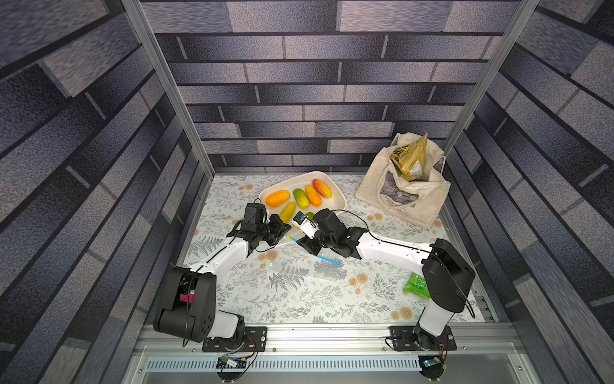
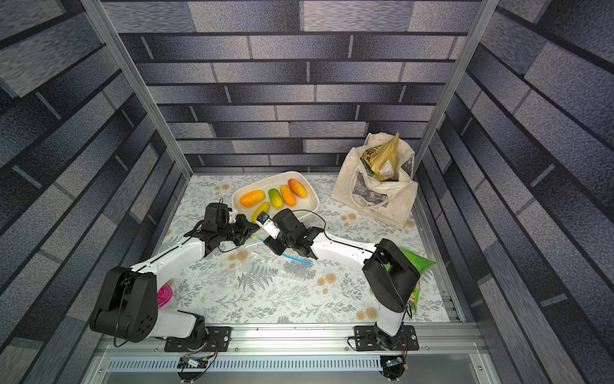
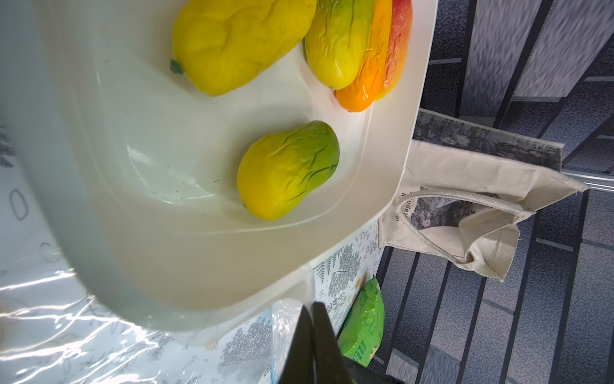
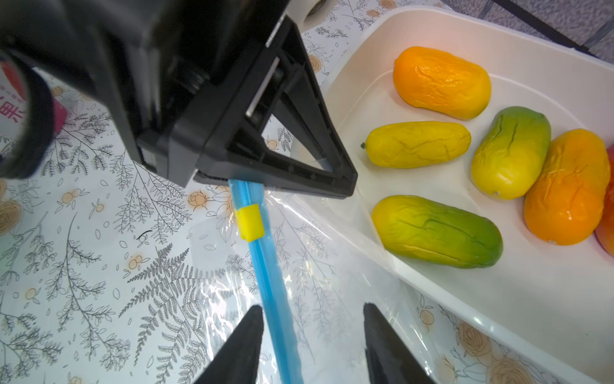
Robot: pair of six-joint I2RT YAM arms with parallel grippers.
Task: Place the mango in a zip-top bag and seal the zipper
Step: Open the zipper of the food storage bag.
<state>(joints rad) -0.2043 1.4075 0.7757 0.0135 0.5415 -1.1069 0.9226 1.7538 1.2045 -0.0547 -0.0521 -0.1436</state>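
The clear zip-top bag (image 1: 299,262) is held up by its mouth over the floral table in front of the white tray (image 1: 335,189). Its blue zipper (image 4: 269,279) has a yellow slider (image 4: 250,222) near one end. My left gripper (image 4: 342,189) is shut on that end of the bag's mouth, just past the slider; its closed tips (image 3: 312,304) show in the left wrist view. My right gripper (image 4: 312,309) is open, low over the bag, with the zipper strip running between its fingers (image 4: 252,319). Several mangoes lie in the tray; a green-yellow mango (image 4: 435,231) is nearest the bag.
A beige canvas tote (image 1: 403,189) holding an olive packet (image 1: 410,159) stands at the back right. A green snack packet (image 1: 417,286) lies beside the right arm's base. A pink object (image 2: 165,296) sits by the left arm's base.
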